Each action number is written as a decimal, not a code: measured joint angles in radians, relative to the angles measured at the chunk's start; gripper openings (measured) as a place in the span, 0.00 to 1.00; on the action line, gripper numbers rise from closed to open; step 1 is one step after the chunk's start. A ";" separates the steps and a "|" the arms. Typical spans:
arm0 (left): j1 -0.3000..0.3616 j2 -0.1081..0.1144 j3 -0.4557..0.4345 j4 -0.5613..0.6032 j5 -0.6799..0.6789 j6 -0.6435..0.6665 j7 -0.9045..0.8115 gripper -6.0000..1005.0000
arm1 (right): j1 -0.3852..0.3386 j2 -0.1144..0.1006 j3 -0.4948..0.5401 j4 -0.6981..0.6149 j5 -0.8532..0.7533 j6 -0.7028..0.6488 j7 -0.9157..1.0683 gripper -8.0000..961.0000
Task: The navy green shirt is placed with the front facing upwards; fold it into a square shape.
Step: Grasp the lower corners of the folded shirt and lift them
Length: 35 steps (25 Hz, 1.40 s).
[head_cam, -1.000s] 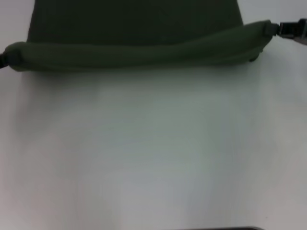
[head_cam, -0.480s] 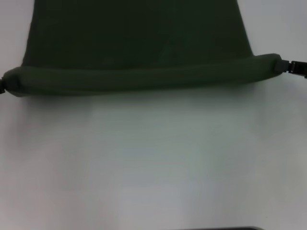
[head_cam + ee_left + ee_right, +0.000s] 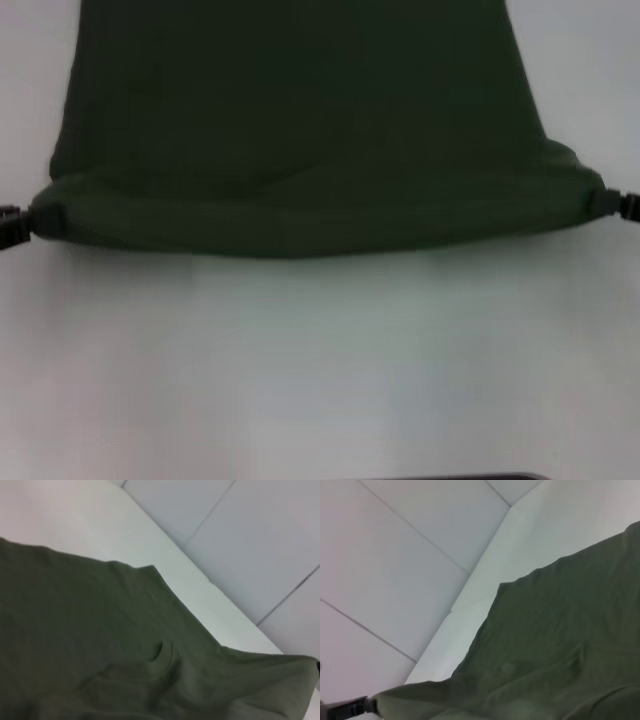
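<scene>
On the white table (image 3: 320, 380), your navy green shirt (image 3: 300, 130) is stretched between both arms, with its near folded edge running straight across the head view. The left gripper (image 3: 12, 224) is clamped on the left end of that edge and the right gripper (image 3: 622, 206) is clamped on the right end, both only just peeking in at the sides of the frame.

What's changed over the last second: that edge was a thick roll sitting up near the top of the head view, with the right end held higher than the left. Half a second ago it had levelled out and dropped lower. Now it's lower again, closer to the robot, and the roll has flattened into a wider, slacker band that sags a little in the middle. So you're dragging the doubled layer toward the robot and more of the dark cloth is showing behind it.

For the task, I'd say that means the lengthwise fold is mid-carry, not laid yet. The wrist views show the cloth draped with some creases and a small pucker, so it probably wants a bit of tension before you set it down. No lettering or collar is visible from here, so I can't tell you which end you've got.
</scene>
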 joint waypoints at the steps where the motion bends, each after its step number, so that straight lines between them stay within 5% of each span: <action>1: 0.002 -0.001 0.000 0.000 0.002 0.005 0.002 0.06 | -0.007 0.000 0.000 0.003 0.000 -0.008 -0.009 0.02; 16: 0.028 0.000 0.051 -0.005 0.009 0.082 0.026 0.07 | -0.078 -0.002 0.011 0.069 -0.001 -0.054 -0.099 0.02; 35: 0.034 0.006 0.050 -0.009 0.080 0.068 0.028 0.07 | -0.086 -0.004 0.036 0.069 -0.008 -0.069 -0.101 0.02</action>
